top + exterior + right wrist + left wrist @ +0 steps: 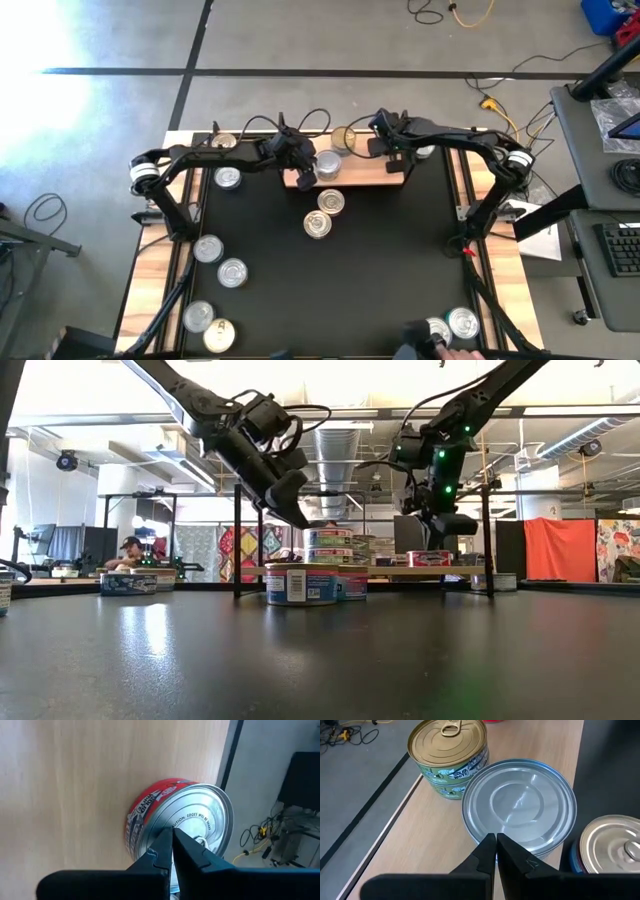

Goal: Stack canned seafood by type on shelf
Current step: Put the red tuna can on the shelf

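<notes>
Just beneath the left hand (495,840), closed and empty, sits a silver-lidded tin (520,805) on the shelf (415,845); the right hand (172,837), also closed, hovers over a red-labelled tin (185,820).

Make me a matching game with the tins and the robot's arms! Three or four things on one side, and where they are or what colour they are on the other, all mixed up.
Things:
1. gold-lidded tin
2. red-labelled tin
3. left gripper
4. two tins on the black table

Matches:
A. just in front of the shelf, side by side
B. jaws shut, over a silver-lidded tin
C. on top of another green-labelled tin on the shelf
D. under the right gripper on the shelf

Pairs: 1-C, 2-D, 3-B, 4-A
</notes>
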Robot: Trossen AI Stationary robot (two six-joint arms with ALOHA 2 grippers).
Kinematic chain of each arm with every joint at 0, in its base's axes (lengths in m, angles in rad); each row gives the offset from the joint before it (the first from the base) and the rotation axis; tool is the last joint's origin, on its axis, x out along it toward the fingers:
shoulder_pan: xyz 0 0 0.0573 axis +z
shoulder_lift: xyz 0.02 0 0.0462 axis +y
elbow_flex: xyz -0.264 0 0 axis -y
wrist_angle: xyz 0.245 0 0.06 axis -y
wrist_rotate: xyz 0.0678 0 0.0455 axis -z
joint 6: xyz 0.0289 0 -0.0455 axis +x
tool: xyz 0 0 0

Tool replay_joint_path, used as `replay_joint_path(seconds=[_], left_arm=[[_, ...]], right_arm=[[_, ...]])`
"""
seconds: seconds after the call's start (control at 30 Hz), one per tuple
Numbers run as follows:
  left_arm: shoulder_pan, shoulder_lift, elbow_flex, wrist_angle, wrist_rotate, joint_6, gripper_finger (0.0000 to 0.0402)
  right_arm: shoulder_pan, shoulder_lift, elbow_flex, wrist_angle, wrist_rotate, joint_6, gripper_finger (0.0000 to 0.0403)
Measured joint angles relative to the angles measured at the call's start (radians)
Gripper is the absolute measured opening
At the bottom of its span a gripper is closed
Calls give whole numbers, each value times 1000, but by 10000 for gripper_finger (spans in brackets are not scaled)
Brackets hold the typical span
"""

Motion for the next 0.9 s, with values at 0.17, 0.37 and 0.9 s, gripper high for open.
replay_joint_path(seconds=[0.17, 0.37, 0.9], left_arm=[[1, -4, 0, -4, -3, 10, 0], [2, -10, 0, 18, -19, 29, 0], [-8, -47, 0, 18, 20, 56, 0]], right_arm=[[4, -20, -2, -7, -8, -15, 9], [14, -64, 38, 0, -50, 28, 9], [9, 36, 25, 41, -47, 113, 9]])
